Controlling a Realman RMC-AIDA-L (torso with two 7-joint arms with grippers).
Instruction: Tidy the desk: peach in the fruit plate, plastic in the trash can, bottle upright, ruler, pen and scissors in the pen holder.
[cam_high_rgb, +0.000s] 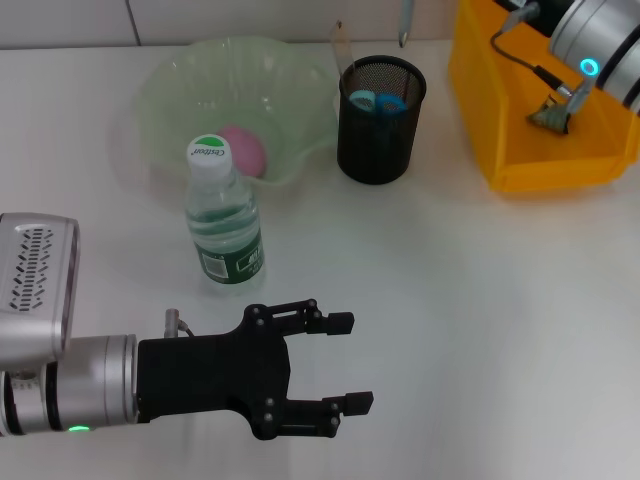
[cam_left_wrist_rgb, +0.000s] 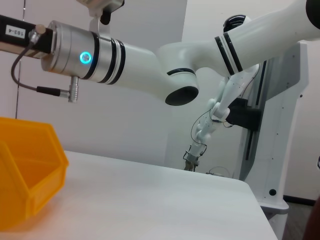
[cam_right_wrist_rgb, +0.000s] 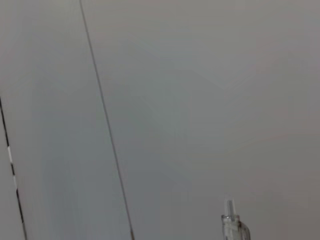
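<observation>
Peach (cam_high_rgb: 243, 150) sits in the fruit plate (cam_high_rgb: 180, 85); the water bottle (cam_high_rgb: 222, 222) stands upright just in front of that plate; scissors handles (cam_high_rgb: 378, 102) and the ruler (cam_high_rgb: 341, 48) show in the mesh pen holder (cam_high_rgb: 380, 120), right of the bottle. We judge the pen (cam_high_rgb: 405, 22) step is in hand: it appears above the holder, and should drop vertically, centred over the rim.

Left end effector (cam_high_rgb: 345, 365), near-side of the bottle over bare bench (cam_high_rgb: 470, 300): fingers spread, holding nothing. Right end effector most likely holds the pen.
</observation>
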